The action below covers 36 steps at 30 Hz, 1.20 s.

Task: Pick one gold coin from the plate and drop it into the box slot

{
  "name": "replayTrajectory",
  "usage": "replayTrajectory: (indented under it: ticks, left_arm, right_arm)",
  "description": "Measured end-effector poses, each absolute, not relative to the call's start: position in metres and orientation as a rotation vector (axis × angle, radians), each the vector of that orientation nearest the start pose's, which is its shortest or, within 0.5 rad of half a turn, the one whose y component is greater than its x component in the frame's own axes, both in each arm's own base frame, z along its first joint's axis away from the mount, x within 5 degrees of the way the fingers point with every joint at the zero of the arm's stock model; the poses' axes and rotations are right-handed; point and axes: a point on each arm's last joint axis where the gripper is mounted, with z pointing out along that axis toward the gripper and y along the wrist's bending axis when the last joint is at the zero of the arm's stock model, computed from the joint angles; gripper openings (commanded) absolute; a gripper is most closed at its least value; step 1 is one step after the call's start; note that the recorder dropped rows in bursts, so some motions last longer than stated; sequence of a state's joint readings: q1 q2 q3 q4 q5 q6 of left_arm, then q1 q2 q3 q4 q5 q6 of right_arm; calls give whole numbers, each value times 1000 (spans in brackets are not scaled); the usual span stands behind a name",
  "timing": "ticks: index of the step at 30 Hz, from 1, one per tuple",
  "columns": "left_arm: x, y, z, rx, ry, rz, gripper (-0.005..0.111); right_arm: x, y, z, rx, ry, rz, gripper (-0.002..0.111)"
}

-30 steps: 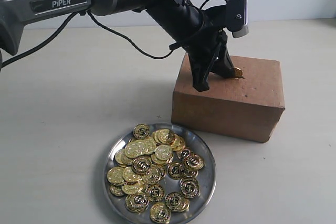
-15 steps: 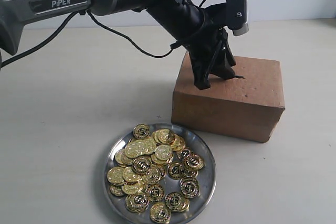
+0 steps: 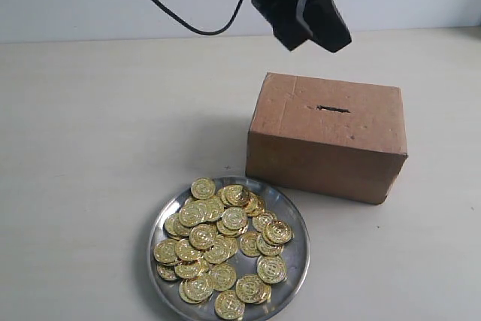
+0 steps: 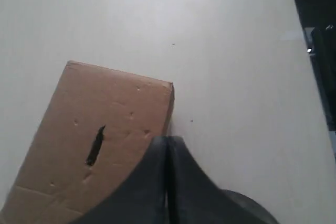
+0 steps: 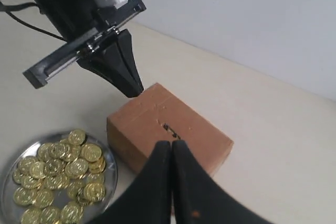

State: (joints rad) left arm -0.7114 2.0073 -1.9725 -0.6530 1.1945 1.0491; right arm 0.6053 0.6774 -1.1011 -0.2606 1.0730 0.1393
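The brown cardboard box [image 3: 331, 140] stands right of centre, its slot [image 3: 332, 109] showing dark and uncovered on the top face. In front of it the silver plate [image 3: 299, 261] holds a heap of gold coins [image 3: 218, 242]. My left gripper [image 3: 312, 35] hangs high above the box, shut, with no coin visible between its fingers. From the left wrist view the box [image 4: 68, 129] and slot [image 4: 95, 145] lie below the left gripper [image 4: 168, 139]. My right gripper [image 5: 172, 144] is shut and empty, high over the box [image 5: 194, 129], slot [image 5: 170, 128] and plate [image 5: 112, 166].
The pale tabletop [image 3: 113, 125] stretches left of the box and plate. A black cable [image 3: 173, 13] trails from the left arm at the top. A white wall runs along the far edge of the table.
The left gripper held a gold coin at the slot, then the coin vanished from view. The gripper has since lifted well clear of the box top, leaving the slot exposed.
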Motion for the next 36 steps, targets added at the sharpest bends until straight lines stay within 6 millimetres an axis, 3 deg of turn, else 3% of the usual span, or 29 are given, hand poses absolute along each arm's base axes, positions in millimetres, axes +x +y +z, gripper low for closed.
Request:
replayTrajectory:
  ticks: [3, 9, 12, 15, 17, 20, 26, 30, 36]
  left_arm:
    - [289, -317, 352, 1780, 1780, -772, 0]
    - [264, -295, 356, 1770, 1867, -781, 0]
    - [238, -272, 347, 1797, 1941, -796, 0]
    - [211, -249, 345, 1800, 1985, -817, 0]
    - [192, -233, 347, 1775, 2021, -828, 0]
    - [178, -218, 354, 1772, 2011, -779, 0]
    - [178, -217, 353, 1772, 2018, -772, 0]
    - [172, -209, 356, 1780, 2006, -729, 0]
    - [136, -174, 392, 1661, 1835, -662, 0]
  right_arm:
    - [91, 39, 403, -530, 1926, 124, 0]
    - [108, 50, 360, -673, 1695, -14, 0]
    - [114, 54, 327, -750, 1739, -47, 0]
    - [113, 56, 316, -719, 1840, 14, 0]
    - [112, 57, 314, -693, 1869, 57, 0]
    - [111, 57, 314, -685, 1877, 69, 0]
    - [109, 55, 316, -676, 1866, 73, 0]
    - [96, 40, 327, -559, 1795, 92, 0]
    - [67, 9, 343, -333, 1666, -4, 0]
